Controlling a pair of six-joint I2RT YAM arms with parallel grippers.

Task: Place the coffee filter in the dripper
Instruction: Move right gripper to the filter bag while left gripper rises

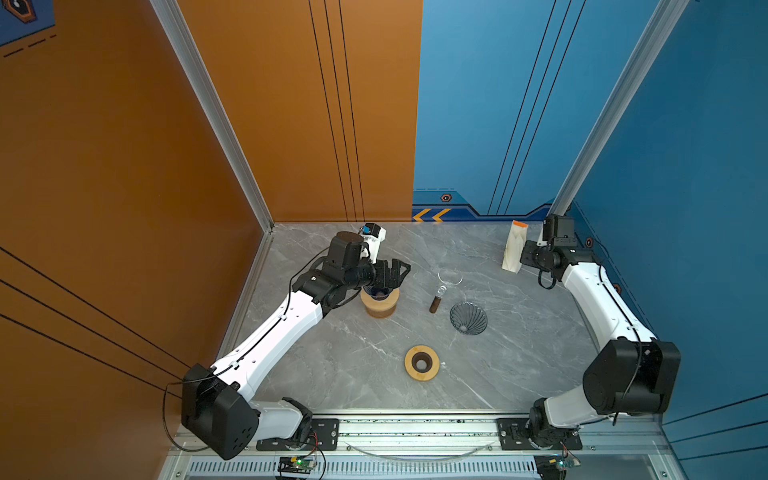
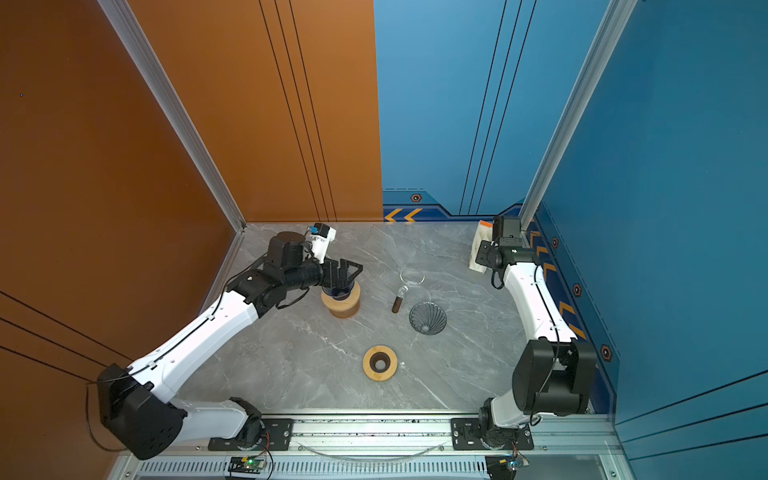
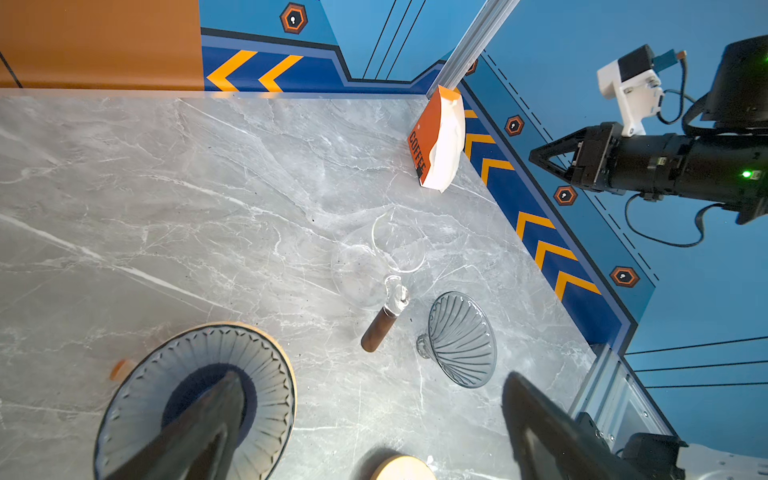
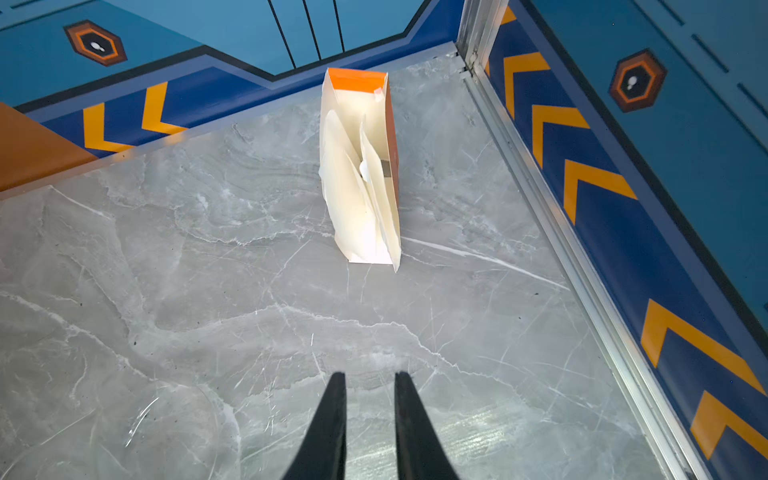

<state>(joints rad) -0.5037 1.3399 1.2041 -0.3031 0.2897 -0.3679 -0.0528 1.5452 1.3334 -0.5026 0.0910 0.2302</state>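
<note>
Right gripper [image 4: 370, 376] stands narrowly apart, empty, facing the filter box [image 4: 390, 137]. Thin coffee filters [image 4: 340, 178] may slip, or several may lift together.

Cream paper coffee filters [image 4: 351, 195] stood bunched upright inside an open orange-white box [image 1: 514, 249] in the far table corner at 2 o'clock. Smoky ribbed glass dripper [image 1: 468, 318] stood upright on its foot, 3 o'clock of table centre. Second ribbed dripper [image 3: 266, 374] sat upright in a wooden stand [image 1: 380, 307] at 10 o'clock.
</note>
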